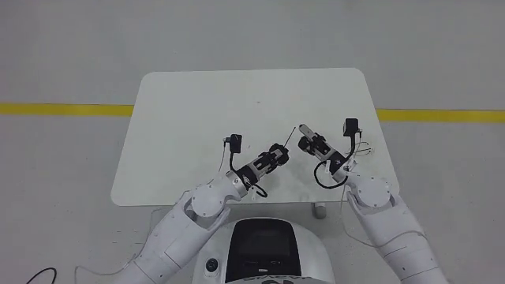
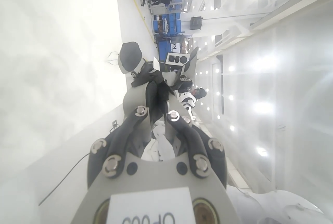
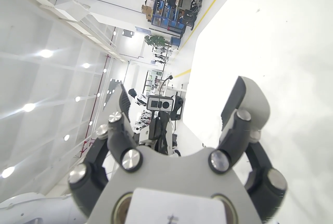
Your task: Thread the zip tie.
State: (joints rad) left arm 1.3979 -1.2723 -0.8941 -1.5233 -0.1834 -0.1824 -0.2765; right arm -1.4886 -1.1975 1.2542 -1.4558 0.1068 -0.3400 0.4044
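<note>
Over the table's front middle, my left gripper (image 1: 282, 151) is shut on a thin black zip tie (image 1: 292, 135), whose free end slants up and away toward the right arm. In the left wrist view its fingers (image 2: 145, 95) are pressed together around dark material. Just to the right, my right gripper (image 1: 310, 136) hangs open, a short gap from the tie's tip. The right wrist view shows the right gripper (image 3: 182, 87) with jaws spread wide and nothing between them. From the left wrist view the right gripper (image 2: 161, 56) faces mine, open.
The white table (image 1: 197, 118) has rounded corners and bare surface at the back and left. A small tangle of thin dark strands (image 1: 364, 149) lies near the right edge, beside the right arm. Grey floor with yellow lines surrounds the table.
</note>
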